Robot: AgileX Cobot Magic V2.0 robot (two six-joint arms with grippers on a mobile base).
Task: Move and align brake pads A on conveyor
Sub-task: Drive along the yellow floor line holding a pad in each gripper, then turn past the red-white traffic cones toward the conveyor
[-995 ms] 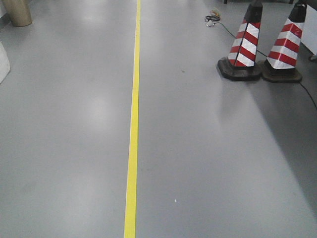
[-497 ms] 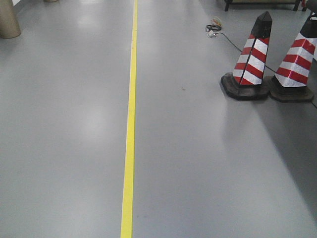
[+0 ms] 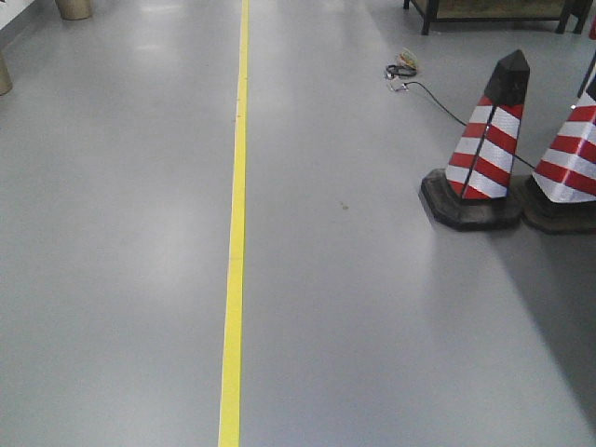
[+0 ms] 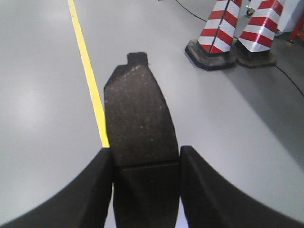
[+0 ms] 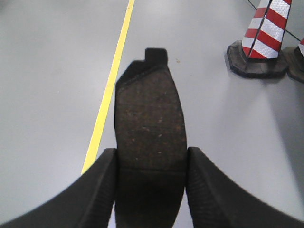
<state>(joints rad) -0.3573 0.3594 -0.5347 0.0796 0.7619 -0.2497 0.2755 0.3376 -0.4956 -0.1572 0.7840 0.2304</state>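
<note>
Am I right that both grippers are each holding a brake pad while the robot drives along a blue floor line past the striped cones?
Not quite: the floor line is yellow, as the front-facing view shows. The rest holds: the left gripper and right gripper each clamp a brake pad, with striped cones alongside.

In the front-facing view, the whole scene has shifted as the robot drives forward. The two red-and-white striped cones have slid right and lower: the nearer cone (image 3: 484, 154) now shows its black tip and full base, while the second cone (image 3: 570, 163) is cut off by the right edge. The coiled cable (image 3: 402, 67) sits lower in frame. A dark-legged piece of furniture (image 3: 489, 11) has appeared at the top. The yellow floor line (image 3: 235, 233) leans slightly further left.
</note>
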